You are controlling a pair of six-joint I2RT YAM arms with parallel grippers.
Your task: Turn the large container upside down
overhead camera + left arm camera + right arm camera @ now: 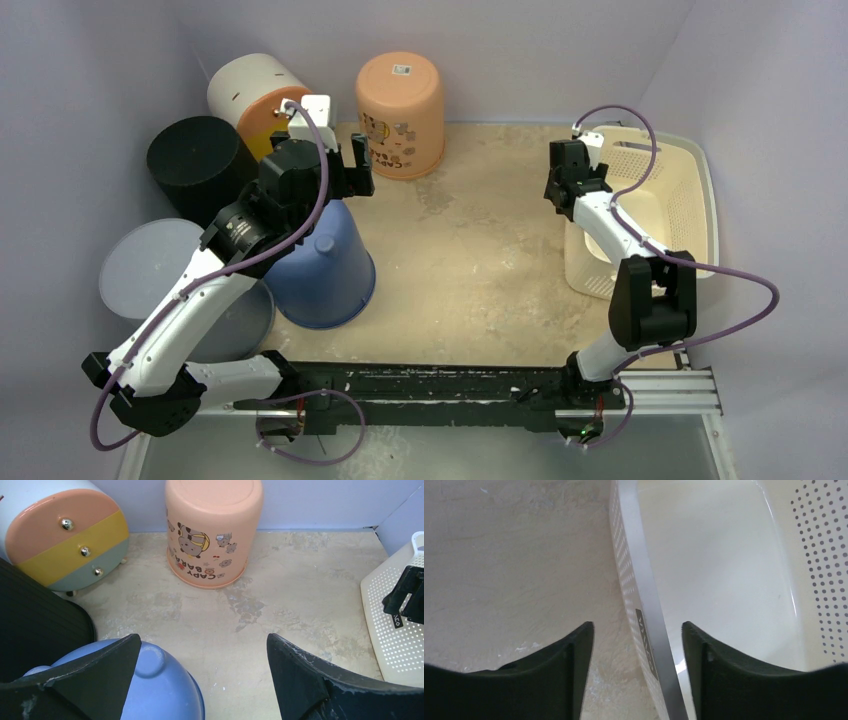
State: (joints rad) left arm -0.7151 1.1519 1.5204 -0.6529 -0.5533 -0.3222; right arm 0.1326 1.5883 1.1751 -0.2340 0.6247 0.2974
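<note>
The large container is a cream perforated basket (655, 215) standing upright, open side up, at the right of the table. My right gripper (566, 192) hovers at its left rim. In the right wrist view the rim (644, 592) runs between the open jaws of the gripper (638, 630), one finger outside the wall and one inside, neither touching it. My left gripper (357, 166) is open and empty above the table's left side, over a blue bucket (325, 265). The basket's left wall also shows in the left wrist view (395, 645).
The blue bucket (155, 690) is upside down under my left gripper (204, 650). An upside-down peach bucket (400, 110) stands at the back. A black bin (195, 155), a round drawer unit (245, 95) and a grey translucent bucket (150, 270) crowd the left side.
</note>
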